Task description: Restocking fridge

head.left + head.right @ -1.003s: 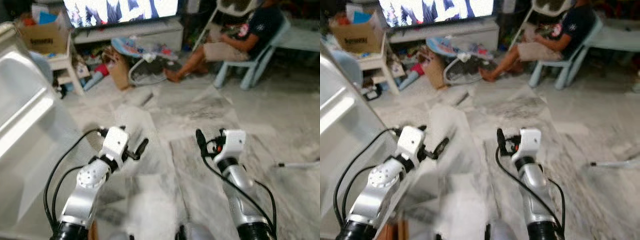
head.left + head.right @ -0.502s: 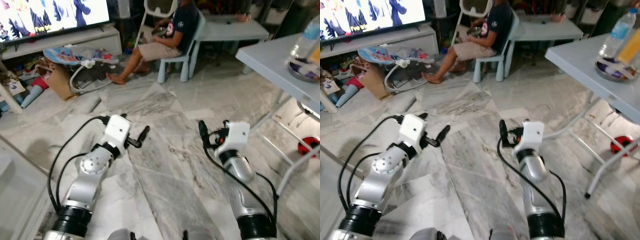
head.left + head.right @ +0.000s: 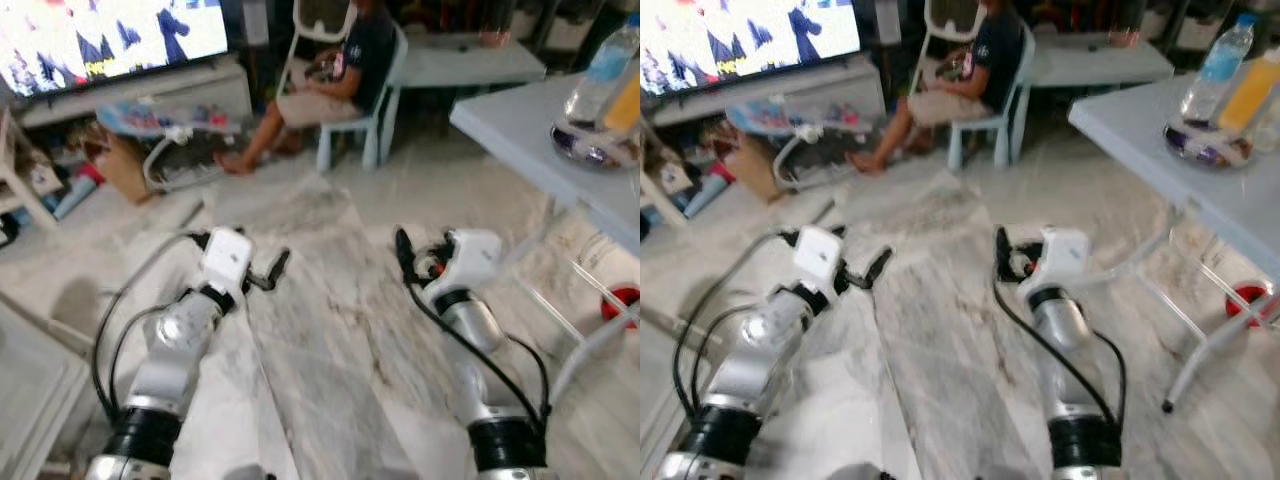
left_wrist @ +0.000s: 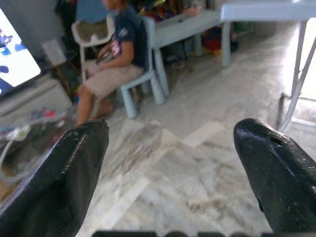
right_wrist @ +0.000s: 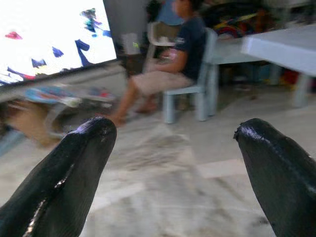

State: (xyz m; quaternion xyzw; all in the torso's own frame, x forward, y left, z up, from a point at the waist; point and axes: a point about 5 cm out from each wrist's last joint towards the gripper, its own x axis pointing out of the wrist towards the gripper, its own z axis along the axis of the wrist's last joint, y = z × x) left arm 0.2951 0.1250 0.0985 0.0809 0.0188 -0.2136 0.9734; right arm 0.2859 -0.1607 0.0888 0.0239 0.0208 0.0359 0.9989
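Note:
Both my arms are held out low over the marble floor with nothing in them. My left gripper (image 3: 272, 271) is open, and in the left wrist view its black fingers (image 4: 74, 168) stand wide apart over bare floor. My right gripper (image 3: 402, 256) is open too, its fingertips (image 5: 74, 168) spread with nothing between them. On the white table (image 3: 1140, 130) at the right stand a clear water bottle (image 3: 1214, 68) and an orange bottle (image 3: 1250, 90) by a metal dish (image 3: 1200, 145).
A person (image 3: 335, 70) sits on a pale blue chair at the back, beside a low table (image 3: 470, 60). A lit TV (image 3: 110, 40) and a baby bouncer (image 3: 160, 125) with clutter are at the back left. A white panel (image 3: 25, 390) edges the lower left.
The camera has swung to the right: the big white surface on the left has slid out of view and the white table with bottles has come in. Both arms have risen a little.

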